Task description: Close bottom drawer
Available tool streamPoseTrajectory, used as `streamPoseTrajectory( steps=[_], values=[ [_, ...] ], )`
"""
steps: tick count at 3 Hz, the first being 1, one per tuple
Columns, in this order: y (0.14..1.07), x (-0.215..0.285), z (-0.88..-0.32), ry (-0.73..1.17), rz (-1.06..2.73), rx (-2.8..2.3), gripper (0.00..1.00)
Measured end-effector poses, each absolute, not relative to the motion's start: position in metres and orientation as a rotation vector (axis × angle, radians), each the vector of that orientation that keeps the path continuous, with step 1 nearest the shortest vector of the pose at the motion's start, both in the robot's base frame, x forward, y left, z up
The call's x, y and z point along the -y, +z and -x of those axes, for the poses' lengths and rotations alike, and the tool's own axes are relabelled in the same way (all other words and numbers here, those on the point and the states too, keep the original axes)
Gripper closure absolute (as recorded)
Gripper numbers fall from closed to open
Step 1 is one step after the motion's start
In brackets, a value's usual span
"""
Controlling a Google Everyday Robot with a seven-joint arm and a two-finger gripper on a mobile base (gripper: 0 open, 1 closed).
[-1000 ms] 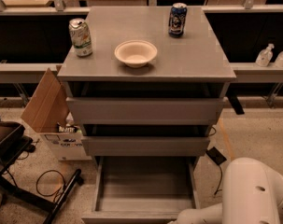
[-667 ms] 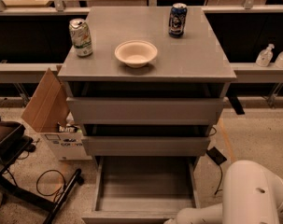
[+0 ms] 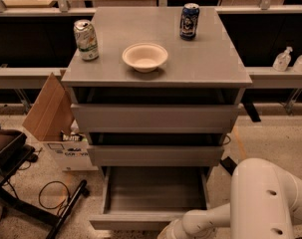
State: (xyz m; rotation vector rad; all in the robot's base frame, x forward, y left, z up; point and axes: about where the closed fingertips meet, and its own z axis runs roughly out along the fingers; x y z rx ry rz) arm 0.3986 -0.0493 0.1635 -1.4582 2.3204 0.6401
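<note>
The grey cabinet [image 3: 155, 68] stands in the middle of the camera view. Its bottom drawer [image 3: 153, 190] is pulled far out, an empty shallow grey box with its front edge near the lower frame edge. The middle drawer front [image 3: 155, 155] and the top drawer front [image 3: 154, 117] sit a little out above it. My white arm [image 3: 240, 208] reaches in from the lower right, its forearm ending just below the middle of the drawer's front edge. The gripper itself is below the frame edge, out of view.
On the cabinet top stand a green-white can [image 3: 86, 39], a beige bowl [image 3: 145, 57] and a blue can [image 3: 189, 21]. An open cardboard box [image 3: 56, 128] sits on the floor at left, with a black chair base [image 3: 21, 183] and cables. Bottles [image 3: 285, 59] stand at right.
</note>
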Motion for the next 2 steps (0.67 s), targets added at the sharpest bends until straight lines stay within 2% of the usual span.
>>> streamPoseTrajectory(
  steps=[2],
  values=[
    [0.156,0.041,-0.411,0.663,1.461,-2.298,1.0]
  ],
)
